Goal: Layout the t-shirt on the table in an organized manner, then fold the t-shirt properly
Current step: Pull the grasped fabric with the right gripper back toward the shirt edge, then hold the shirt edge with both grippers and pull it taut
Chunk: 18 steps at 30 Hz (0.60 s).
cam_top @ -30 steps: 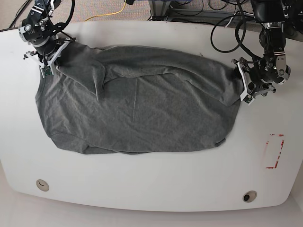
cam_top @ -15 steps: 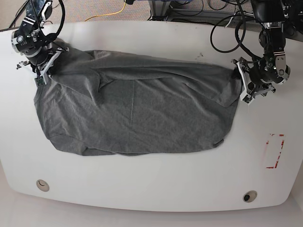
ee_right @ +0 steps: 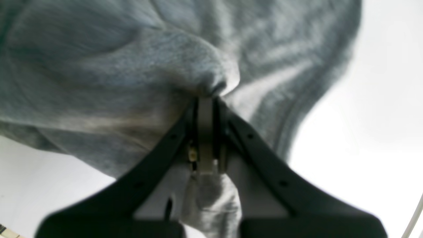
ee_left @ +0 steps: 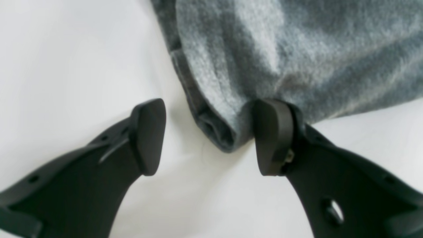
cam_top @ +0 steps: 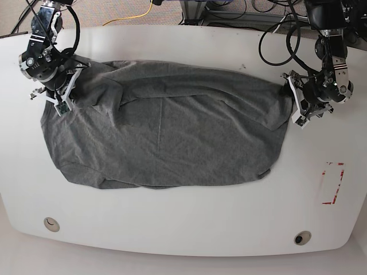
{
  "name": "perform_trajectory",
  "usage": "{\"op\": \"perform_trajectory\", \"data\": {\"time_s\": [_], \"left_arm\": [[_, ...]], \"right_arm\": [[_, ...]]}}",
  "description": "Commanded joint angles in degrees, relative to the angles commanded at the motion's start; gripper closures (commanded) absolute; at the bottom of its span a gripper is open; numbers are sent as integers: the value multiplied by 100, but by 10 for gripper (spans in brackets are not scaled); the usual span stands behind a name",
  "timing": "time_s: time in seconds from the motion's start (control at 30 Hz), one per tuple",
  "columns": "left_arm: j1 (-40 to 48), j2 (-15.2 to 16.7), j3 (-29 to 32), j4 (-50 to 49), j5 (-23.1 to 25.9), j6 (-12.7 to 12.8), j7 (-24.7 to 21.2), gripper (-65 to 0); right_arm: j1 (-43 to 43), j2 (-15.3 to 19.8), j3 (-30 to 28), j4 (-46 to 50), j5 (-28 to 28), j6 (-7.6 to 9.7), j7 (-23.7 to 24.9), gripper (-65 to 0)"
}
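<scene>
While its two dark fingers [ee_right: 185,132] press together on a bunched fold of grey cloth, the right hand [ee_right: 205,99] grips the t-shirt [cam_top: 166,137] at one upper corner; in the base view this right hand [cam_top: 57,86] sits at the far left edge of the cloth. From that pinch the fabric puckers into a rounded lump and spreads away in soft wrinkles, with a stitched hem curving off to one side over the white surface [ee_right: 380,115].

The left hand [ee_left: 210,135] stands wide apart, holding nothing. One of its fingertips [ee_left: 272,135] touches the rolled hem at the shirt's corner, and the other [ee_left: 148,132] rests apart on bare surface. In the base view the left hand [cam_top: 301,106] lies just at the cloth's right edge.

Between the two hands the t-shirt lies spread across the surface [cam_top: 189,223], creased along its upper part. A red dashed mark [cam_top: 332,183] lies beyond the left hand, clear of the cloth, and two round holes [cam_top: 302,238] sit near the front edge.
</scene>
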Motion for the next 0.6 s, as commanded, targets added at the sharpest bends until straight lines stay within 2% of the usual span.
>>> {"op": "perform_trajectory", "data": {"time_s": [0.1, 0.2, 0.3, 0.33, 0.4, 0.43, 0.53, 0.6], "left_arm": [[-26, 0, 0, 0, 0, 0, 0, -383], [-26, 0, 0, 0, 0, 0, 0, -383], [-26, 0, 0, 0, 0, 0, 0, -383], [-26, 0, 0, 0, 0, 0, 0, -383], [-26, 0, 0, 0, 0, 0, 0, -383], [-26, 0, 0, 0, 0, 0, 0, -383], [-35, -9, 0, 0, 0, 0, 0, -383], [-35, -9, 0, 0, 0, 0, 0, -383]], "right_arm": [[79, 0, -18, 0, 0, 0, 0, -8], [211, 9, -18, -114, 0, 0, 0, -46], [352, 149, -18, -299, -53, 0, 0, -187], [369, 220, -18, -343, -132, 0, 0, -270], [378, 255, 0, -343, -220, 0, 0, -358], [369, 255, 9, -334, -264, 0, 0, -425], [193, 273, 26, -202, -343, 0, 0, -549], [18, 281, 26, -97, -352, 0, 0, -593]]}}
